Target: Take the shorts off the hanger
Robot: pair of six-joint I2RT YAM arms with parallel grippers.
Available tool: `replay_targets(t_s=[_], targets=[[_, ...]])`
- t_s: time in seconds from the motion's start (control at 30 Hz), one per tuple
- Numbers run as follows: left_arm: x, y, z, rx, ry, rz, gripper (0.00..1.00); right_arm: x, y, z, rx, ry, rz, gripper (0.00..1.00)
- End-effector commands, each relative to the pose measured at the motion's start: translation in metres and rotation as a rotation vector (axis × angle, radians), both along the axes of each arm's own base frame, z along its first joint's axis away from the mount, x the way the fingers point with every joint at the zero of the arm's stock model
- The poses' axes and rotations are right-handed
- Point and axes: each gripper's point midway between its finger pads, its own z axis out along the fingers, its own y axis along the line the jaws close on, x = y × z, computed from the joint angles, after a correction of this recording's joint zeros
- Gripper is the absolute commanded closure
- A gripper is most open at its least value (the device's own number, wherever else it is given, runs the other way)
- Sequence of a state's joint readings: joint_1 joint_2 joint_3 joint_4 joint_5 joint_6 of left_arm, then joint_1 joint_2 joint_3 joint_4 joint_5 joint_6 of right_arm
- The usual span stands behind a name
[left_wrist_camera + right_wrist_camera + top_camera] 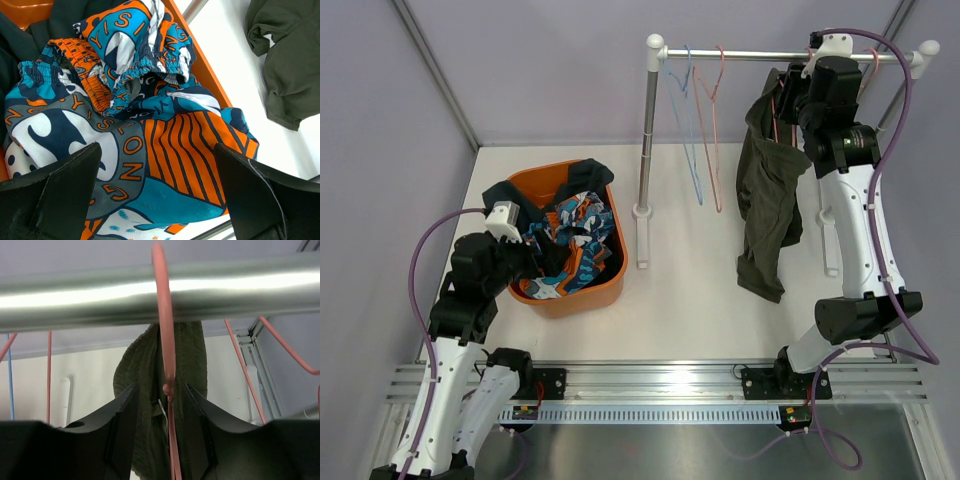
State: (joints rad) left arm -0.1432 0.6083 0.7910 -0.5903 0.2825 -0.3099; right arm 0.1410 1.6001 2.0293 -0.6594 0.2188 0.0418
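Observation:
The olive green shorts [765, 200] hang from a pink hanger [162, 315] hooked over the steel rail [740, 55]. My right gripper [798, 95] is up at the rail. In the right wrist view its jaws [159, 387] stand narrowly apart, closing but not yet gripping, with the hanger neck between them and the olive shorts [145, 370] beyond. My left gripper [157, 150] is open and empty, just above the blue-white-orange patterned shorts [150, 125] in the orange basket [565, 300]. Dark shorts [590, 172] lie at the basket's back.
An empty blue hanger [692, 150] and an empty pink hanger [712, 150] hang on the rail's left half. The rack's left post [645, 150] stands just right of the basket. More pink hangers [280, 345] hang to the right of my right gripper.

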Motion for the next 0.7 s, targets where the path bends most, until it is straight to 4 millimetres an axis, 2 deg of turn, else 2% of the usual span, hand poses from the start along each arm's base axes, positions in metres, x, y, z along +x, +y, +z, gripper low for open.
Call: replay_targets(t_s=[0.0,0.1,0.33,0.67], targets=[[0.002,0.001,0.006,0.013,-0.045,0.0,0.01,0.005,-0.005,0.032,0.006,-0.105,-0.021,0.56],[0.002,0.001,0.005,0.013,-0.042,-0.002,0.01,0.008,-0.007,0.031,0.005,-0.114,-0.03,0.6],[0.002,0.001,0.005,0.014,-0.04,-0.002,0.01,0.017,-0.006,0.015,-0.008,-0.075,-0.03,0.61],[0.002,0.001,0.004,0.015,-0.037,0.0,0.01,0.023,-0.008,0.017,-0.023,-0.082,-0.041,0.63]])
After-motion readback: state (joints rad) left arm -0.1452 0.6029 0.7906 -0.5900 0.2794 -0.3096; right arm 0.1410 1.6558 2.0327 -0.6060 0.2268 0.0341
